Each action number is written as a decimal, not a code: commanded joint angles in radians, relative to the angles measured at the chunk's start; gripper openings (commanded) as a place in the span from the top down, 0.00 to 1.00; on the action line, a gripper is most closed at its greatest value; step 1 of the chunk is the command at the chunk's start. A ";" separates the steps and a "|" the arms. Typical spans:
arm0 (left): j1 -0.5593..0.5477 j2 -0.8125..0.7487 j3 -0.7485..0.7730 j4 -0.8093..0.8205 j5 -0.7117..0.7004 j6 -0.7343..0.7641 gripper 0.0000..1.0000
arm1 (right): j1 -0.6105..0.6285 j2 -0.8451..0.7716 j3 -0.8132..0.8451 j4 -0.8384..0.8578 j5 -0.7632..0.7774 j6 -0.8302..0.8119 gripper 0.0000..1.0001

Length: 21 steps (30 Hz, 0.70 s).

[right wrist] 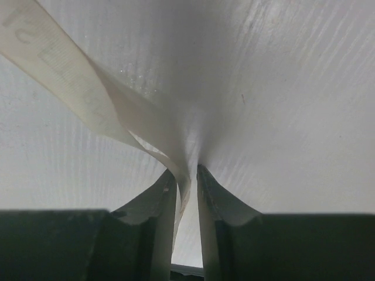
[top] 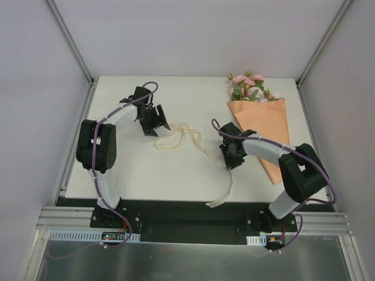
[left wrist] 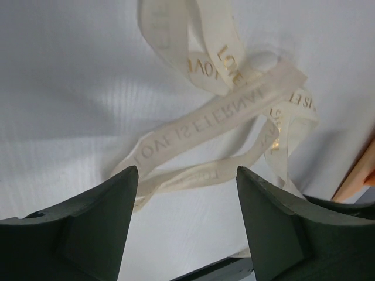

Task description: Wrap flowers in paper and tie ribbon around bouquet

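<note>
The bouquet point(top: 265, 126) lies at the back right: pink flowers point(top: 248, 85) sticking out of a peach-orange paper point(top: 268, 136) cone. The cream ribbon point(top: 179, 136) is bunched mid-table, and its tail trails to the front edge. My left gripper point(top: 157, 124) hovers open over the bunch's left end. In the left wrist view the printed ribbon point(left wrist: 222, 114) loops just beyond the gripper point(left wrist: 187, 170). My right gripper point(top: 230, 164) is down on the tail. Its jaws are narrowed around the ribbon point(right wrist: 88, 93), which runs between the gripper point(right wrist: 187, 171) tips along the left finger, with a slim gap beside it.
The white table top point(top: 135, 175) is enclosed by pale walls and metal posts. A black strip and aluminium rail point(top: 187, 225) run along the near edge by the arm bases. The paper cone's edge point(left wrist: 360, 175) shows at the right of the left wrist view.
</note>
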 commanded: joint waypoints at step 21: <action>0.076 0.101 0.275 -0.005 -0.137 -0.033 1.00 | -0.008 -0.256 0.019 -0.064 0.167 0.133 0.99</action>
